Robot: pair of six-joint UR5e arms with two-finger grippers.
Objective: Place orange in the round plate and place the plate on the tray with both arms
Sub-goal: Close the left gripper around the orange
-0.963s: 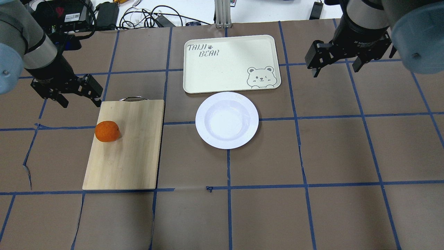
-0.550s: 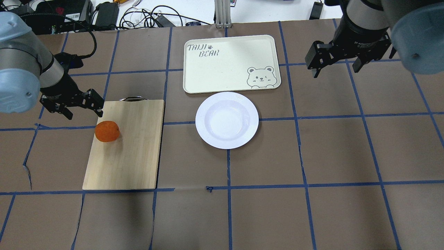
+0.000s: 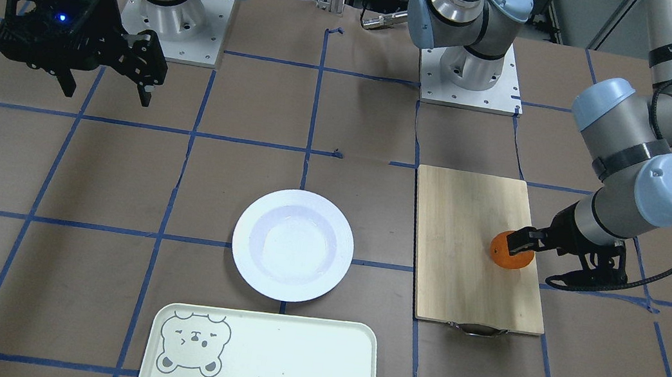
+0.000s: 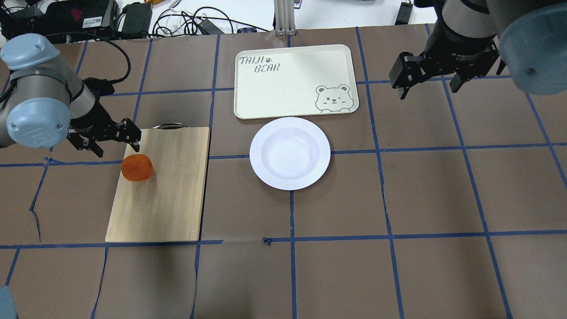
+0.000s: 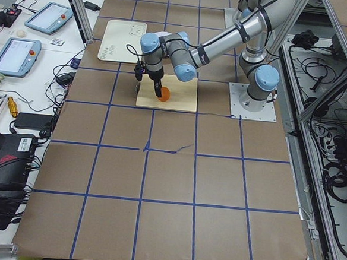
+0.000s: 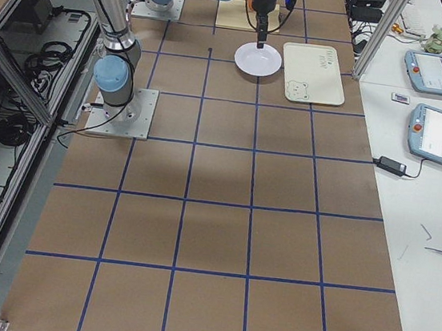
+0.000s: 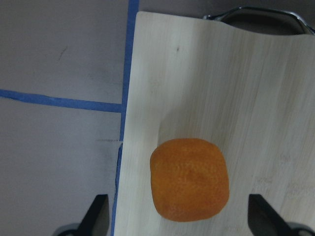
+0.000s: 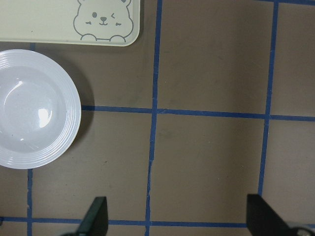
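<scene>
1. Nearest the robot's left side, a wooden cutting board [image 4: 168, 186] is seen lying flat on the brown, blue-taped table [image 4: 398, 199], its metal handle at the far end.
2. The orange [image 4: 137, 167] is found on the board, close to its outer long edge, about midway along that edge.
3. The left gripper [image 4: 118, 150] is held low over that same edge of the board. Its fingers are spread wide. In the left wrist view the orange is framed between the two fingertips, with a clear gap left on either side, so nothing is gripped.
4. Further towards the middle of the table, the round plate [image 4: 261, 166] is set flat on the paper. It is well apart from the board, and its well is seen bare.
5. Just beyond the plate, the tray [image 4: 292, 88] is laid flat, its near long edge almost touched by the plate's rim. The bear face is printed in the near corner on the robot's right.
6. Farthest out on the robot's right, the right gripper [image 4: 429, 91] is held above bare table with its fingers spread. It is well apart from plate and tray.
</scene>
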